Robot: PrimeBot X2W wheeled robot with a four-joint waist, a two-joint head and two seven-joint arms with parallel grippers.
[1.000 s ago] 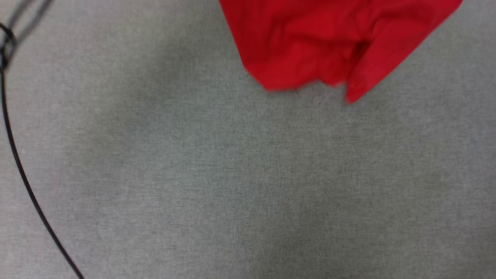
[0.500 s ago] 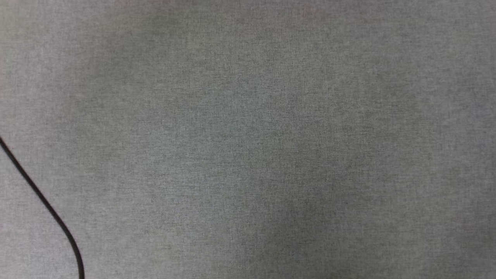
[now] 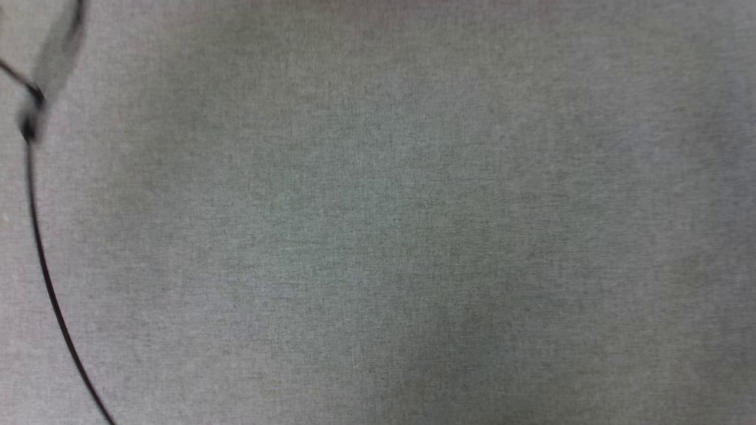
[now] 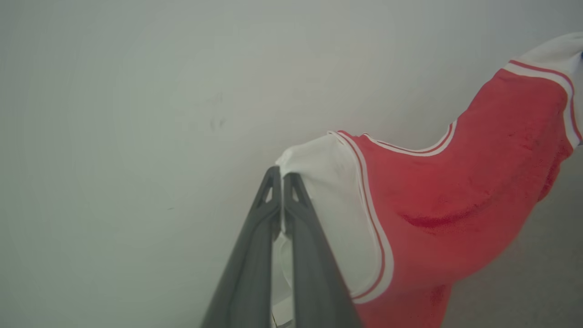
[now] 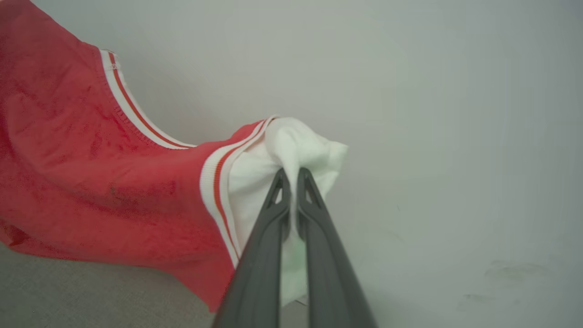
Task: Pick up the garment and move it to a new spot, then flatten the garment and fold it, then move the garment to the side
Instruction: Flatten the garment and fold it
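- My left jaws are clenched on a bunched fold of the white short sleeve [image 4: 332, 196]. The two long dark fingers [image 4: 253, 264] meet at their tips with cloth nipped between them.
- My right jaws are pinched closed the same way on the other white sleeve [image 5: 296, 150], which crumples into a soft wad just above the tips.
- Between the two grips hangs the red sports-jersey shirt of thin shiny fabric [image 4: 455, 191]. It is lifted in front of a pale plain wall [image 4: 136, 114], its body sagging in a shallow curve from sleeve to sleeve.
- Its lower edge hangs over the grey woven worktop [image 5: 68, 296]. I cannot tell whether it brushes the surface.
- I judge the shirt very light and completely limp. It will swing, fold on itself and trap air when I lower it, so it needs a slow, stretched lay-down.
- The sheen suggests slick cloth, so a shallow pinch could creep out under tension.
- The red-white striped trim [image 4: 371, 214] at the sleeve seams looks thicker and ribbed. I would take hold there or at the shoulders if I had to re-grip, since that bite should be firmer and keep the body square.
- Further out, the head view looks down on the same grey worktop, with a thin black cable [image 3: 44, 277] curving along its left side. I should keep the cloth off that.
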